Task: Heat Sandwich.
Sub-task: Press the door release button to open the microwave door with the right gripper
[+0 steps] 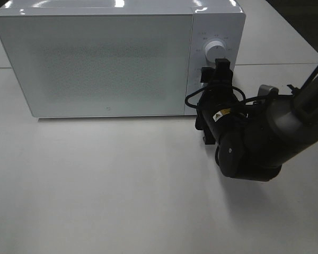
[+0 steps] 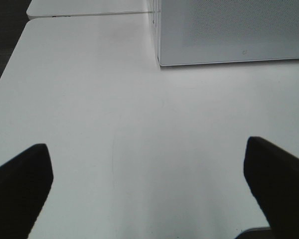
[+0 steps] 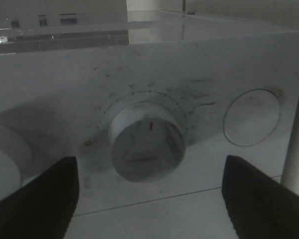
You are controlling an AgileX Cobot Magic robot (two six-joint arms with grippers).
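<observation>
We find the sandwich in none of our views; the microwave (image 1: 95, 63) stands shut at 12 o'clock on the table (image 1: 95, 185).
Our right gripper (image 1: 214, 71) is at the control panel, about 2 o'clock in the high view. Its fingers (image 3: 35, 199) are spread wide on either side of a dial (image 3: 147, 144) with a red mark, holding nothing. A second dial (image 1: 216, 49) sits just to the left at its 9 o'clock. Our left gripper (image 2: 149, 191) gapes fully open over the table, empty, with the microwave's corner at 1 o'clock.
</observation>
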